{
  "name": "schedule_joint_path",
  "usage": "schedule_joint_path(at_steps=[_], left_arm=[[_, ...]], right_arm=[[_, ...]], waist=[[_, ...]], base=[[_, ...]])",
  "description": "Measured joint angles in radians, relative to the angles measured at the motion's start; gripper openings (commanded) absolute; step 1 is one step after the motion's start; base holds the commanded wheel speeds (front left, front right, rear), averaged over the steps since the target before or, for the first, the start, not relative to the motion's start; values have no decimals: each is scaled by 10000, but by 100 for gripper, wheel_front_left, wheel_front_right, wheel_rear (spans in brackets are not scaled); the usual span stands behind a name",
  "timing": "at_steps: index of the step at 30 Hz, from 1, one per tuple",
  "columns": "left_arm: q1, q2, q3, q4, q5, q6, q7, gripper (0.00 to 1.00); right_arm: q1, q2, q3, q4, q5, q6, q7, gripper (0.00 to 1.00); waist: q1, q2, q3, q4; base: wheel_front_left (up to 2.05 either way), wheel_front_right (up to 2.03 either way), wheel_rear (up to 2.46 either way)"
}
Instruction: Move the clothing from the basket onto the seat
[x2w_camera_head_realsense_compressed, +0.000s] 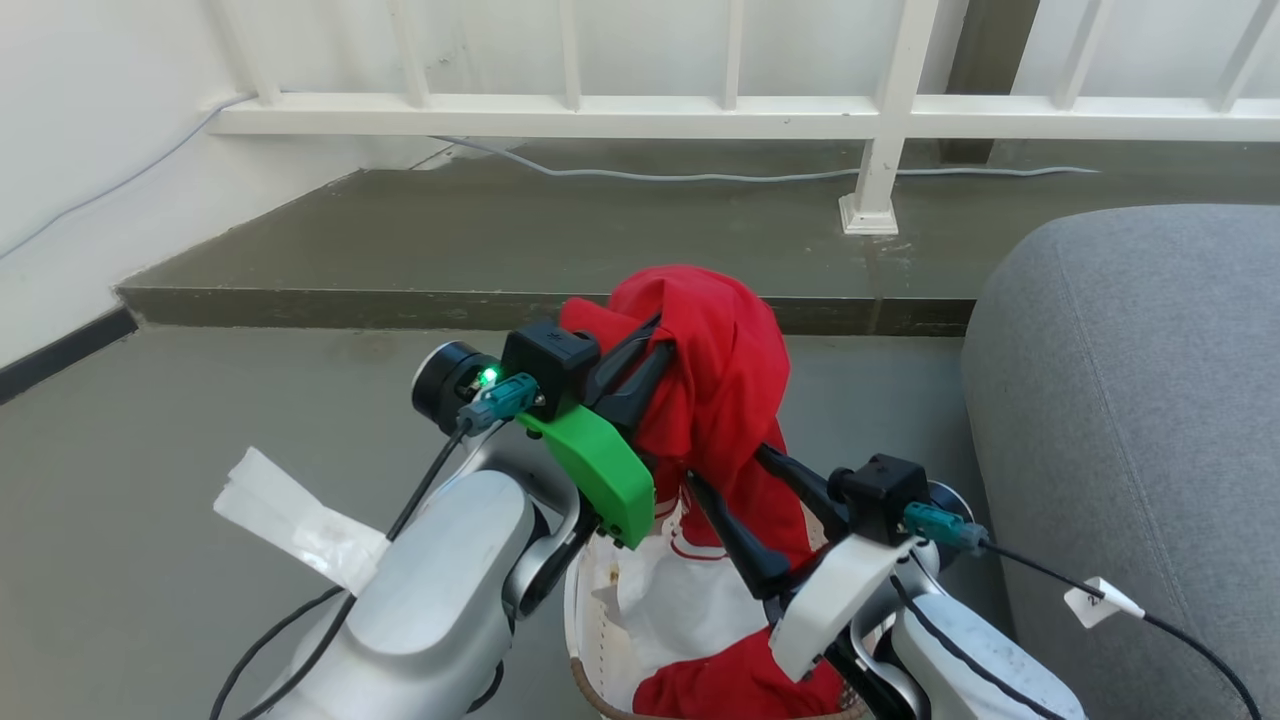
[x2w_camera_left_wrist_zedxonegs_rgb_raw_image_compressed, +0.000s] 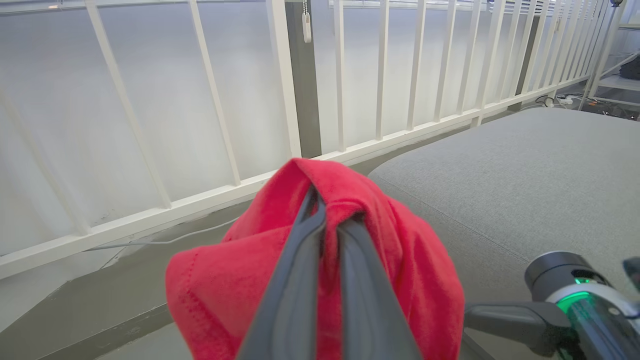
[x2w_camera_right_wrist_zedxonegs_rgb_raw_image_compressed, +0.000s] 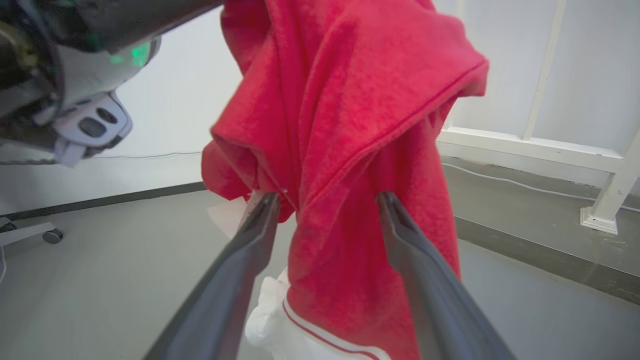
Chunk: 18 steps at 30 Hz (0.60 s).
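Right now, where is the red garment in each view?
Head view: red garment at centre, hanging from the left gripper over the basket.
Left wrist view: garment bottom centre, around the fingers.
Right wrist view: garment top centre, inside the open right gripper.
Shared landmark: the white railing behind.

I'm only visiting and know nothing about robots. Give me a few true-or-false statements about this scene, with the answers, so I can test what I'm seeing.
1. The left gripper is shut on the red garment. True.
2. The garment already lies on the seat. False: it hangs from the left gripper, above the basket.
3. The right gripper is open, with one finger on each side of the hanging cloth. True.
4. The seat is on the robot's left. False: it is on its right, beside the basket.
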Motion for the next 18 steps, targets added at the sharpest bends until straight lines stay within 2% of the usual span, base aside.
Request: schedule_joint_path(at_steps=[4,5,6,18], left_arm=[[22,2,-127,-217,-65,58,82,0],[53,6,-136,-265,-73,58,134,0],[109,6,-146,-330,-75,73,136,0],[385,19,-408,-759,-416,174,593,0]], right_arm=[[-307,17,86,286,117,0,0,100],[-381,23,107,341,127,0,0,6],[-455,29,130,405,151,0,0,0],[-950,48,393,894,627,0,-15,0]], waist=[[0,0,0,46],[0,0,0,59],[0,0,0,72],[0,0,-2,160]], base=[[0,0,0],[0,0,0],[0,0,0],[0,0,0]])
